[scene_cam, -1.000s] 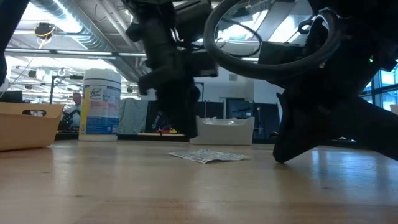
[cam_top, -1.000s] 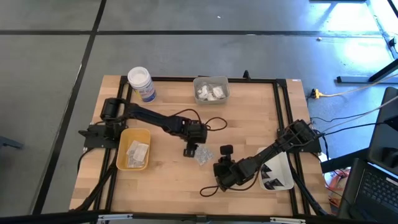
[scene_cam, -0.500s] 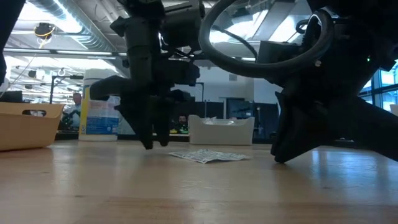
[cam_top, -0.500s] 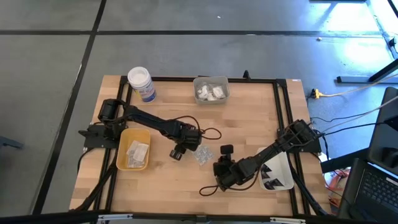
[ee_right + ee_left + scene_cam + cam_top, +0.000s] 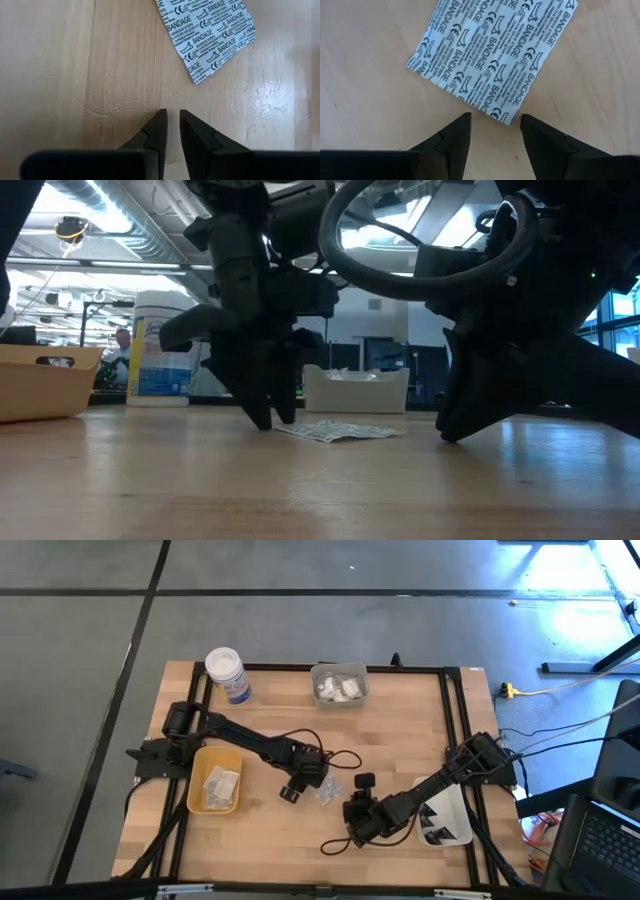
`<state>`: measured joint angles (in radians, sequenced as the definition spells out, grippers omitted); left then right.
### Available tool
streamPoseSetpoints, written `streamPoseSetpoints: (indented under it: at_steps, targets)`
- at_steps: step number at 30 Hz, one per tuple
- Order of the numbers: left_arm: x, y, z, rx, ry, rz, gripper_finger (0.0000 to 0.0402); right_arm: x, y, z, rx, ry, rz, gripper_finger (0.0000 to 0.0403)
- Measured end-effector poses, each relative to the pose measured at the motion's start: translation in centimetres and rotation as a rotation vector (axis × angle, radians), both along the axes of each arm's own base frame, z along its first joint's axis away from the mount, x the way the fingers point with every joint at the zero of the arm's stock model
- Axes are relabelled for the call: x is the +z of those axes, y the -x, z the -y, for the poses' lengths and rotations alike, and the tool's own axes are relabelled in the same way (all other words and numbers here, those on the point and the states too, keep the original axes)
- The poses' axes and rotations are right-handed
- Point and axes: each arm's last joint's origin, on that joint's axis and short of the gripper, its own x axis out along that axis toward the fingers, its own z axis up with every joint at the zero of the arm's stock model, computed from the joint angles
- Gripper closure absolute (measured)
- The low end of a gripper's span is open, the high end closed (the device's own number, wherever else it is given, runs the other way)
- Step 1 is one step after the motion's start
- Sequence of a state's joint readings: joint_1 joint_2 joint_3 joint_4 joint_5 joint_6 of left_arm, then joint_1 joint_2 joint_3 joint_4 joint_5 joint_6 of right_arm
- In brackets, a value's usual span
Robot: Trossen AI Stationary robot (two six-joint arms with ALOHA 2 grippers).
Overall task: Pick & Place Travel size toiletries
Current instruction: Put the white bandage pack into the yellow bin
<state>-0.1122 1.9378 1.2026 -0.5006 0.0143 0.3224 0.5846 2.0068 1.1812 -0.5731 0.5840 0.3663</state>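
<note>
Pale wood makes up the table [image 5: 400, 730], and near the middle of the high view lies a single white bandage sachet [image 5: 327, 790], flat on the boards; the left claw [image 5: 290, 790] sits just to the left of it, its fingers parted with a clear gap and nothing between them. In the left wrist view the printed sachet [image 5: 492, 55] fills the upper half of the frame, its nearest corner just short of the two dark fingertips [image 5: 457, 132] — close, not gripped. The low view shows the left claw [image 5: 270, 415] pointing down to the table at centre left, with the sachet [image 5: 335, 430] lying just to its right.

The right claw [image 5: 358, 783] sits lower right of centre in the high view, just right of the sachet; in its own wrist view the fingers [image 5: 159, 127] stand nearly together with only a thin slit between them, holding nothing, and the sachet [image 5: 210, 37] lies apart from them toward the upper right of that frame.

At the upper left of the table stands a white jar [image 5: 227, 673]; a clear tray [image 5: 339, 685] at top centre holds white packets; a yellow tray [image 5: 196, 785] at left holds more; a white tray [image 5: 452, 830] at lower right holds dark wedges.
</note>
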Motion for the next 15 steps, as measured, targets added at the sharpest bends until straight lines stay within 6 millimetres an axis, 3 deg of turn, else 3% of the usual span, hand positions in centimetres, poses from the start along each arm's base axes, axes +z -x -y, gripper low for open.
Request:
streamPoseSetpoints:
  at_steps: [10, 15]
  targets:
    - [-0.33, -0.36, 0.5, 0.082, 0.049, 0.018, 0.023, 0.01, -0.05, 0.01, 0.004, 0.001, 0.002, 0.0347]
    - [-0.87, -0.57, 0.57, 0.079, 0.057, 0.019, 0.0249, 0.01, -0.1, 0.07, 0.002, 0.002, 0.003, 0.0337]
